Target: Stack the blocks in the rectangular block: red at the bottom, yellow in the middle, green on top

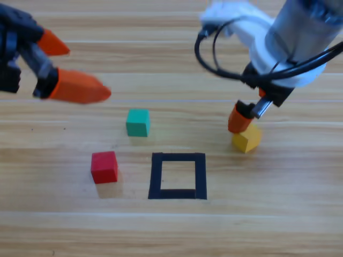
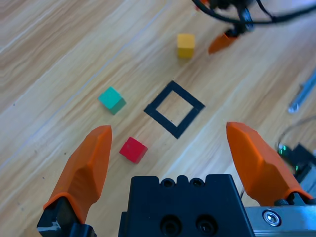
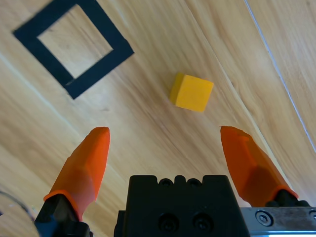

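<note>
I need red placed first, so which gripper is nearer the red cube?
Left. The left gripper hangs open up-left of the red cube; the right gripper is open over by the yellow cube.

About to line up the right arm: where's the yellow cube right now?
In the high view the yellow cube sits on the table right of the tape rectangle, outside it, just below the open right gripper.
</note>
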